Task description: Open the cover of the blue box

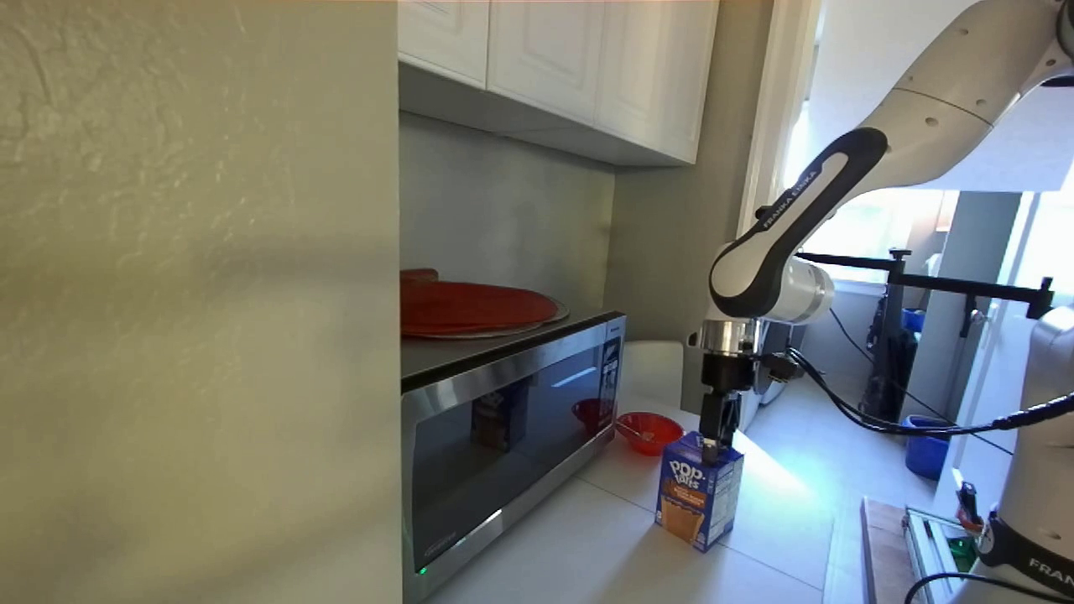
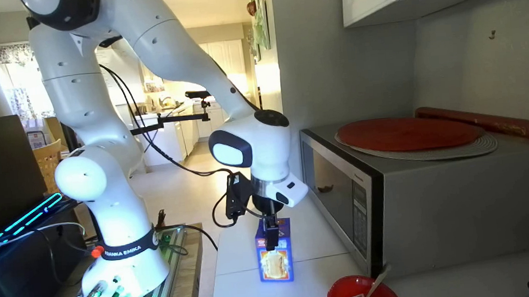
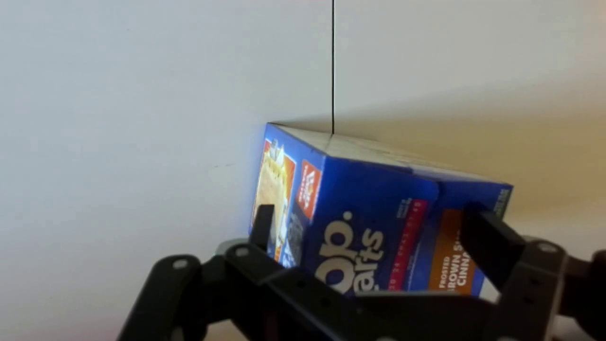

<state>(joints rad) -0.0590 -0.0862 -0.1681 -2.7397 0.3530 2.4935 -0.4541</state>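
white countertop [image 1: 608, 524] beside microwave [image 1: 545, 457], with blue box [image 1: 698, 497] upright at six o'clock from gripper [image 3: 371, 221] in both exterior views and, in wrist view, cover [image 3: 374, 199] between widely parted fingers [image 3: 492, 240], loose edge seemingly nearer the one at three o'clock.

I see the box [image 1: 699, 493] as deep blue with white lettering and an orange panel; its cover [image 3: 369, 189] is blue too, with a red stripe. My gripper [image 3: 370, 225] is black, my arm [image 1: 931, 117] white with black trim. The counter [image 3: 142, 94] is white, the bowl [image 2: 344, 287] red, the microwave [image 1: 503, 453] silver and black.
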